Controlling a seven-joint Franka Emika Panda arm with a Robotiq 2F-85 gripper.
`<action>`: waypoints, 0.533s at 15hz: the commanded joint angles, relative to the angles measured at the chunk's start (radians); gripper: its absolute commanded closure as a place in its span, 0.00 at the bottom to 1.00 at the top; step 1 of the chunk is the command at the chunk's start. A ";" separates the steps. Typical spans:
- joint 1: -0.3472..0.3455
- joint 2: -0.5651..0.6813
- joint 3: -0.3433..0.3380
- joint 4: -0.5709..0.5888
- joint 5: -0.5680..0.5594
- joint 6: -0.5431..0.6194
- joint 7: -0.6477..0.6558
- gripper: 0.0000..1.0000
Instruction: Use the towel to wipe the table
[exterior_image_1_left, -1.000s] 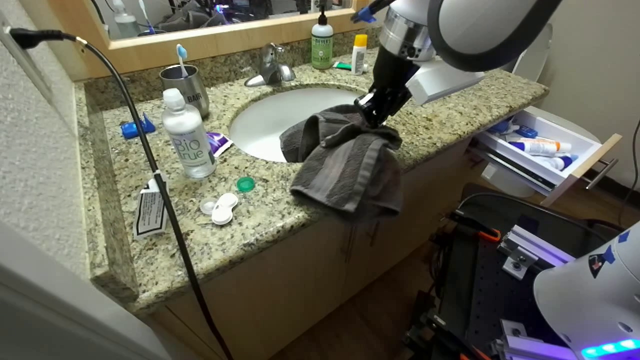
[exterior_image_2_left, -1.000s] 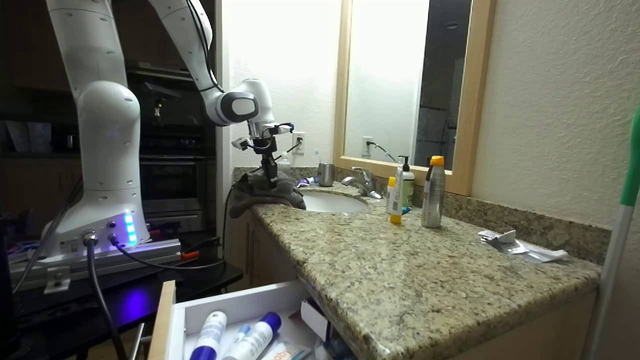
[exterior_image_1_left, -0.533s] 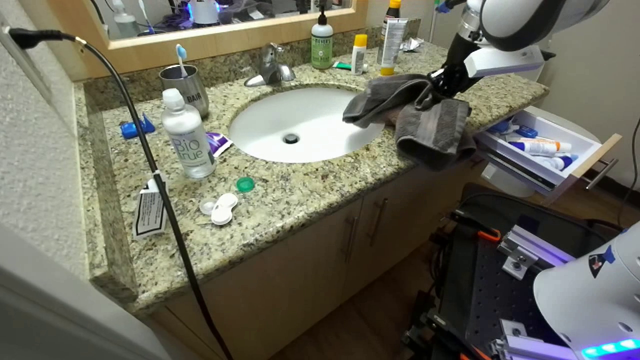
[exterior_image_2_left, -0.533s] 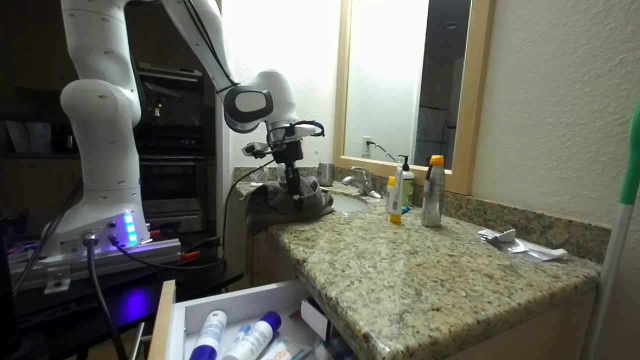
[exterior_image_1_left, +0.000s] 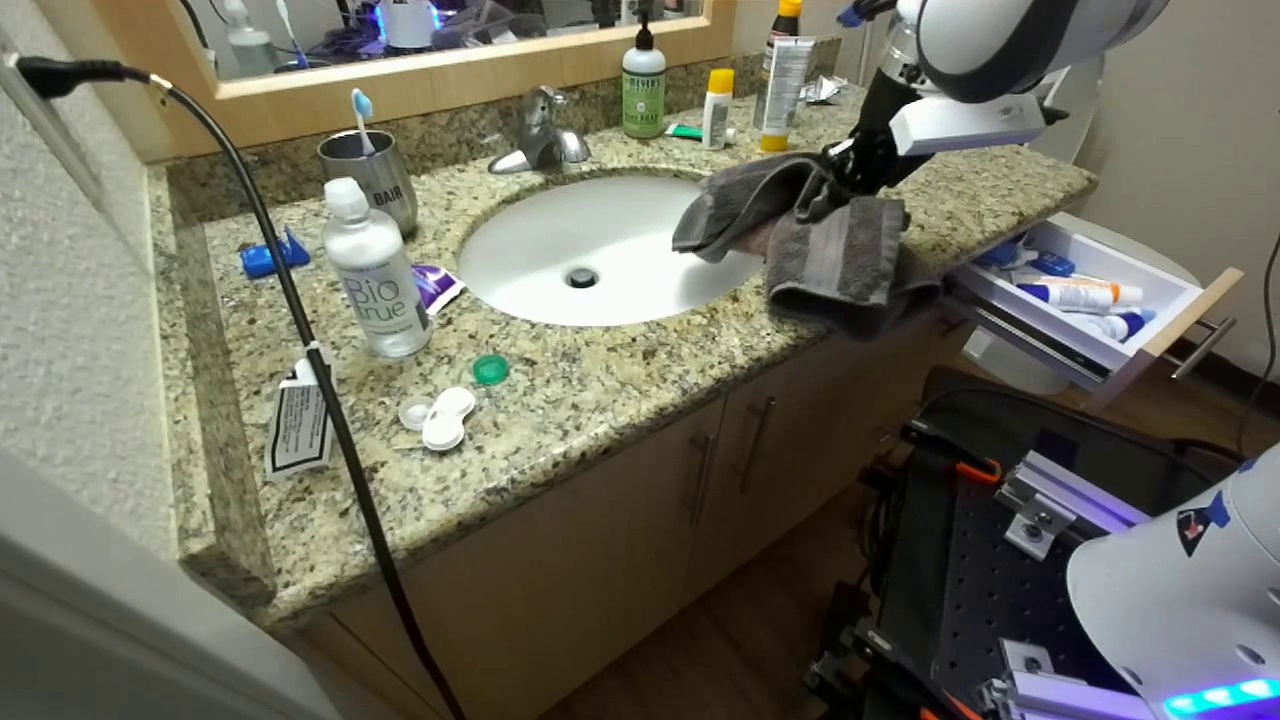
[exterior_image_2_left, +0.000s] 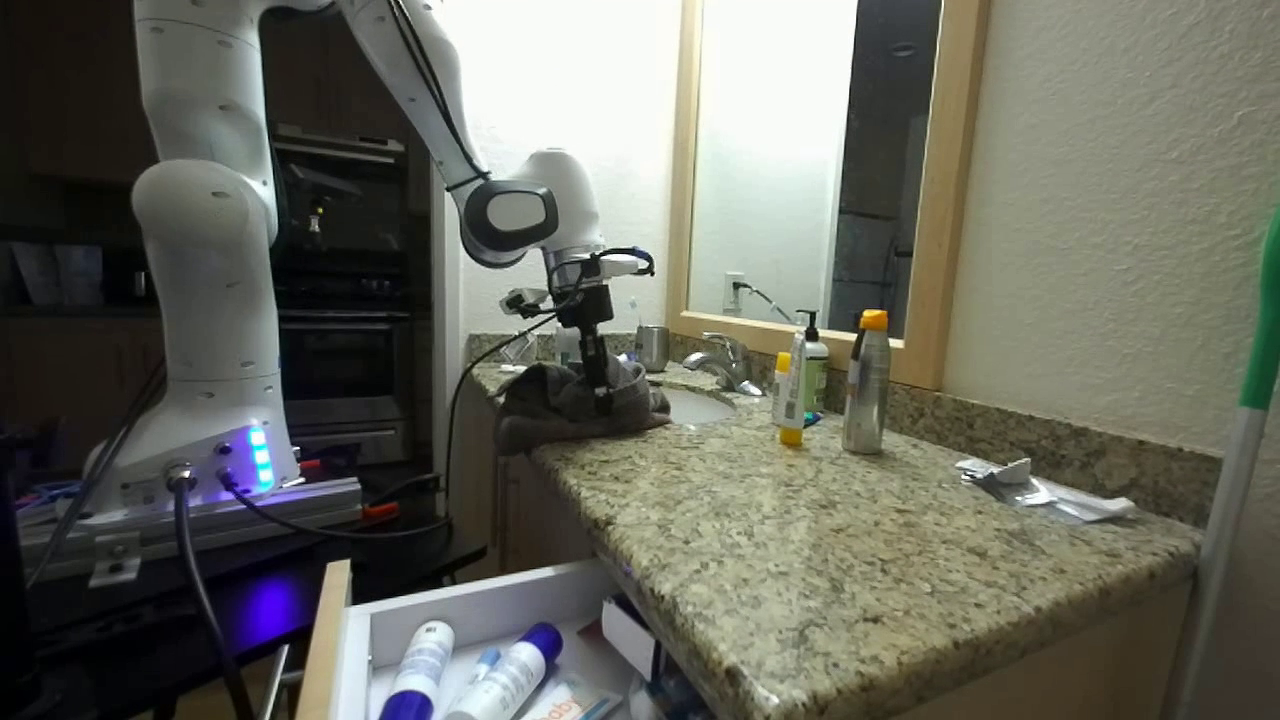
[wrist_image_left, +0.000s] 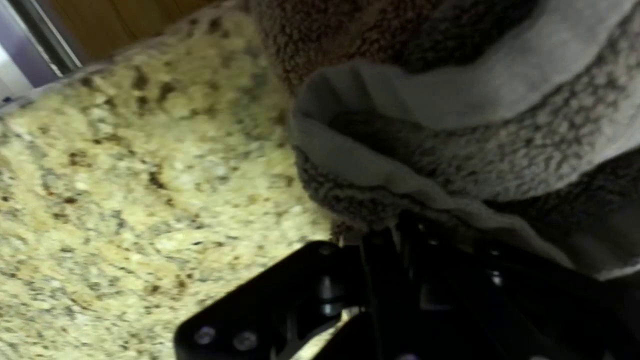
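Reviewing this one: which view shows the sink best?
An exterior view shows the sink best: it looks down inside, with the drain in sight, though the towel hides some of the far side from the tap's right. At a shallow angle in an exterior view, only a pale strip of the sink shows. The wrist view shows none.

In an exterior view we look down across the sink; in an exterior view, shallowly along the granite countertop, drawer close below; both share the faucet; the wrist view faces down, near the towel.
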 joint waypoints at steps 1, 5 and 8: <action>0.099 -0.112 0.074 -0.106 0.030 -0.053 -0.015 0.98; 0.214 -0.212 0.186 -0.159 0.116 -0.191 -0.034 0.98; 0.284 -0.219 0.265 -0.116 0.152 -0.265 -0.019 0.98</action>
